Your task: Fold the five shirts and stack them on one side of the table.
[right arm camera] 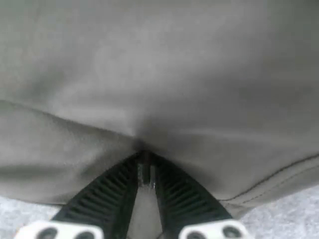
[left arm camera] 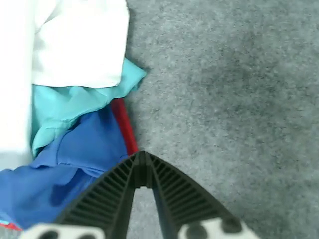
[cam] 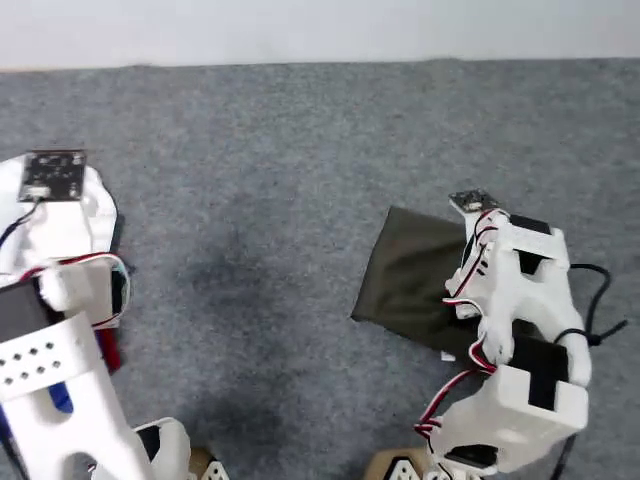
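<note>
Grey, felt-like table surface, with a pale wall strip along the 12 o'clock edge of the high view. At about 4 o'clock from the table's middle, an olive shirt, lying flat as a slightly skewed rectangle. One corner towards 12 o'clock, the 4 o'clock part hidden under the right arm.

From that arm's wrist: right gripper with fingers brought to a point on a small pucker of the olive cloth. Creases fanning out from the tips. Slivers of grey surface past the shirt's hemmed edge.

At 8 to 9 o'clock, by the table's edge, the left arm, above a stack of shirts. From the left wrist:
- white shirt uppermost
- teal shirt sticking out from beneath it
- blue shirt below the teal
- a thin strip of red shirt showing along the blue one's side

Edges not squared, with a teal corner poking past the white one onto the grey.

Left gripper closed tip to tip, nothing pinched between. Sits over the grey surface just beside the blue and red edges. Cannot tell whether touching the table.

Stack and olive shirt well apart, with the table's middle between them.
</note>
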Robot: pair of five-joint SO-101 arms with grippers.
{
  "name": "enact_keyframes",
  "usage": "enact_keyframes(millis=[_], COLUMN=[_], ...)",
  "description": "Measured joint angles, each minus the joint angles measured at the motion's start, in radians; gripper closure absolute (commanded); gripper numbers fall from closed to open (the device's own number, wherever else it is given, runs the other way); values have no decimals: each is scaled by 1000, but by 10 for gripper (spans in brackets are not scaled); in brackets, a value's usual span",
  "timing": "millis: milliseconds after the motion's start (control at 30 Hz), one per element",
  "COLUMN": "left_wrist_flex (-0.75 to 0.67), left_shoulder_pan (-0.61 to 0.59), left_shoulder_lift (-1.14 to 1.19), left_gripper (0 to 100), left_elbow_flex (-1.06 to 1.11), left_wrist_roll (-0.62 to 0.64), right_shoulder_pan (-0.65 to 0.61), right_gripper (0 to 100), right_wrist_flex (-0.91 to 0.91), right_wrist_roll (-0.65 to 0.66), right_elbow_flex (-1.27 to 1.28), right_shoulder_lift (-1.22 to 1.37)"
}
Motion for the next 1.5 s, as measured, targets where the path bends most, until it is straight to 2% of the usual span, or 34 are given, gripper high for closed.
enact_keyframes(millis=[133, 300, 600, 767, 1033, 1267, 1400, 1500], left_wrist_flex=[0, 0, 0, 0, 0, 0, 0, 0], left_shoulder_pan=[-35, -41, -41, -41, -41, -41, -41, -41], left_shoulder_lift=[-14, -26, -34, -34, -34, -34, -34, -34], left_gripper=[996, 996, 996, 996, 996, 996, 996, 996], left_elbow_flex=[0, 0, 0, 0, 0, 0, 0, 0], left_wrist_roll=[0, 0, 0, 0, 0, 0, 0, 0], right_shoulder_pan=[2, 61, 98, 106, 167, 167, 167, 167], right_gripper=[990, 990, 990, 990, 990, 990, 989, 968], right_wrist_flex=[31, 176, 382, 448, 199, -41, -54, 3], right_wrist_roll=[14, 74, 83, 75, 18, 17, 17, 17], right_elbow_flex=[-2, -2, 3, 121, 414, 546, 548, 548], right_shoulder_lift=[-3, -60, -479, -611, -620, -620, -620, -620])
